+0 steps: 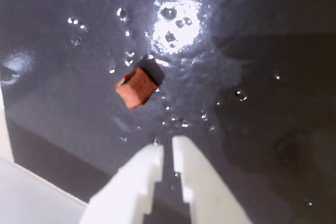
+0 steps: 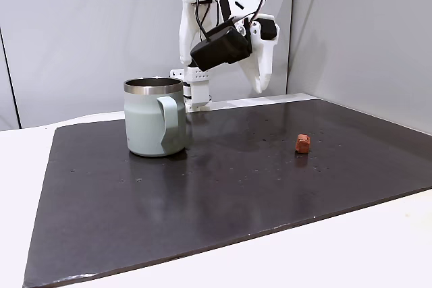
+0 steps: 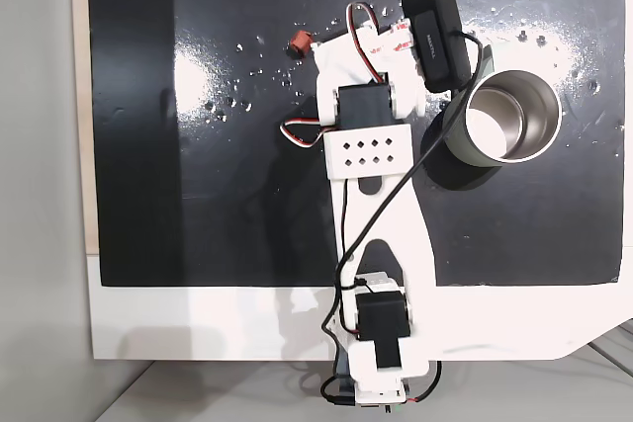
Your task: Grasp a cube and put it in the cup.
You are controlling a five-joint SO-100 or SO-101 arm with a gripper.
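- The cube (image 1: pixel 136 87) lies free on the dark mat (image 2: pixel 202 200), turned so that one corner points toward the fingers in the wrist view.
- From the gripper (image 1: pixel 168 148) it sits ahead and a little to the left in the wrist view, not yet between the fingers.
- The two white fingers are almost together, with only a narrow slit, and they hold nothing.
- In a fixed view the gripper (image 2: pixel 260 85) hangs well above the mat.
- The cup (image 2: pixel 155 116) stands upright, well apart from the cube (image 2: pixel 303 143).
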